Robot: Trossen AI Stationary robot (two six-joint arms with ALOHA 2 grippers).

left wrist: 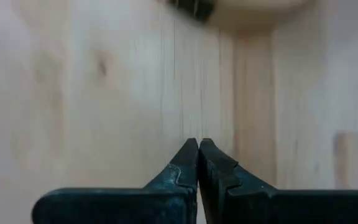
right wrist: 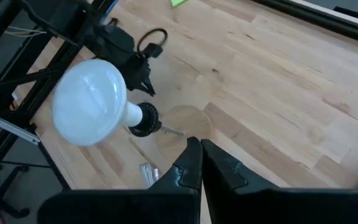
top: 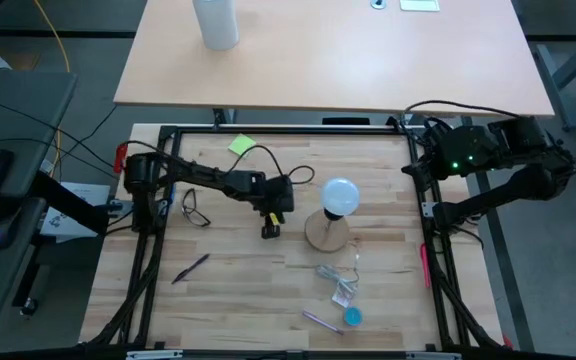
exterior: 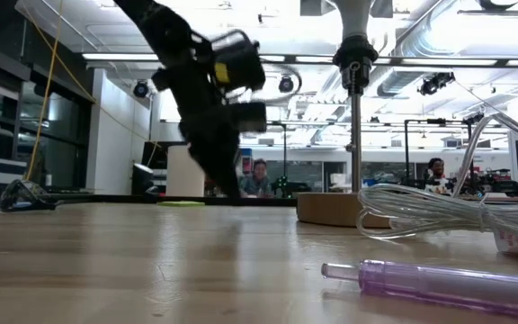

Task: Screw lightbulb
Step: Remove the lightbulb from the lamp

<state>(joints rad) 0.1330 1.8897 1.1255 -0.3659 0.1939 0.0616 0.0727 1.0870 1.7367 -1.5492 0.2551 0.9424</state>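
Observation:
The white lightbulb [top: 340, 195] stands with its globe up and its base in the black socket [right wrist: 143, 119], which sits on a thin stem above the round wooden disc [top: 328, 232]; the right wrist view shows it from above [right wrist: 91, 102]. My left gripper [top: 271, 228] is shut and slants down toward the table just left of the disc, with bare wood in front of its fingertips [left wrist: 198, 144]. My right gripper [right wrist: 201, 146] is shut and held high over the table's right edge, looking down on the bulb.
Safety glasses [top: 196, 208], a green note [top: 240, 145] and a dark pen [top: 190, 268] lie on the left half. A bundled clear cable [top: 340, 278], a purple pen [top: 320, 320] and a blue cap [top: 353, 317] lie near the front. A white cylinder [top: 215, 22] stands on the far table.

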